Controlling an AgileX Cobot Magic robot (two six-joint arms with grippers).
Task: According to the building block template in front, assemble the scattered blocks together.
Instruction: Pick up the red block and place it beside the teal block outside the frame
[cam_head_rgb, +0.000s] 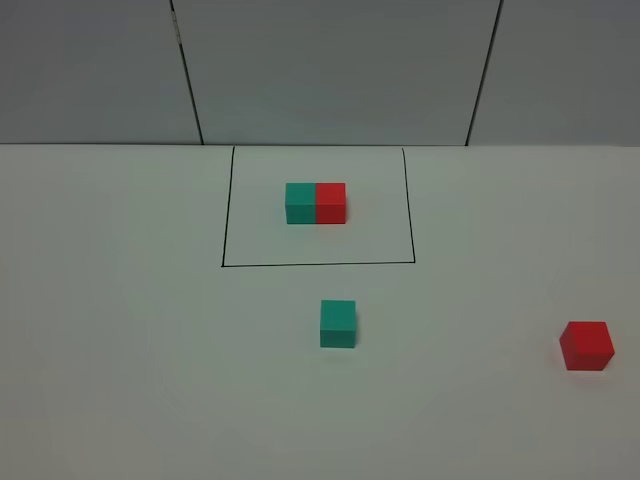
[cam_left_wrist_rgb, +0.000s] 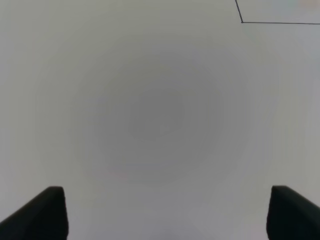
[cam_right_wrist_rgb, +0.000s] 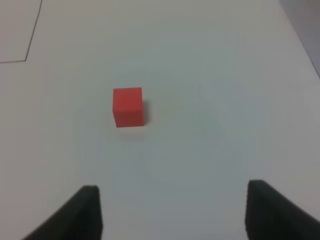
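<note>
One red cube (cam_right_wrist_rgb: 128, 106) lies clear ahead of the right end effector (cam_right_wrist_rgb: 172, 192), jaws spread, empty.

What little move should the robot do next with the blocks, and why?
Probably ease the right pincer forward to the loose red cube. Its jaws stand open with nothing between them, and that cube sits right ahead of it, far from the loose green cube it must join, as in the template.

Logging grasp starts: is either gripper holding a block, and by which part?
Nothing is held. The left gripper is open and empty; the right gripper is open too, with the red cube lying ahead of it, untouched.
</note>
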